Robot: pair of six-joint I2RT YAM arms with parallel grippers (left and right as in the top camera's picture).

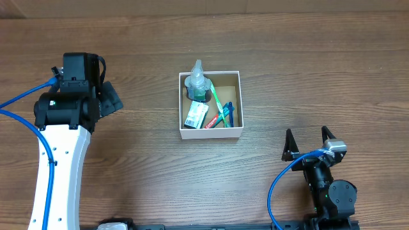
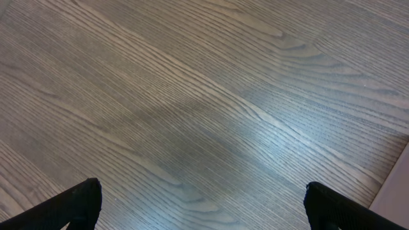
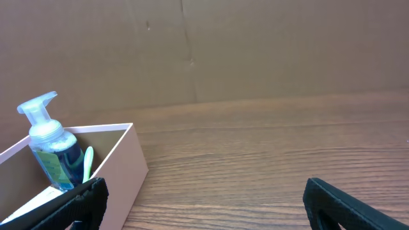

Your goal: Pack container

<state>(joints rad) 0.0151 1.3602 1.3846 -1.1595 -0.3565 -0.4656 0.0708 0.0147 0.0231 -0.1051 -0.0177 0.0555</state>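
The container [image 1: 235,131], a square white box with a brown inside, sits mid-table. In it stand a clear pump bottle [image 1: 197,84] with blue liquid, a white-and-green packet [image 1: 195,116], a green toothbrush [image 1: 217,99] and a blue one [image 1: 230,114]. The right wrist view shows the container's wall [image 3: 124,169] and the bottle [image 3: 52,151] at the left. My left gripper [image 1: 110,99] is open and empty over bare wood [image 2: 201,207], left of the container. My right gripper [image 1: 308,142] is open and empty, near the front right [image 3: 204,204].
The wooden table [image 1: 307,70] spreads around the container. A brown cardboard wall [image 3: 255,51] stands behind the table in the right wrist view. Blue cables [image 1: 281,185] run along both arms.
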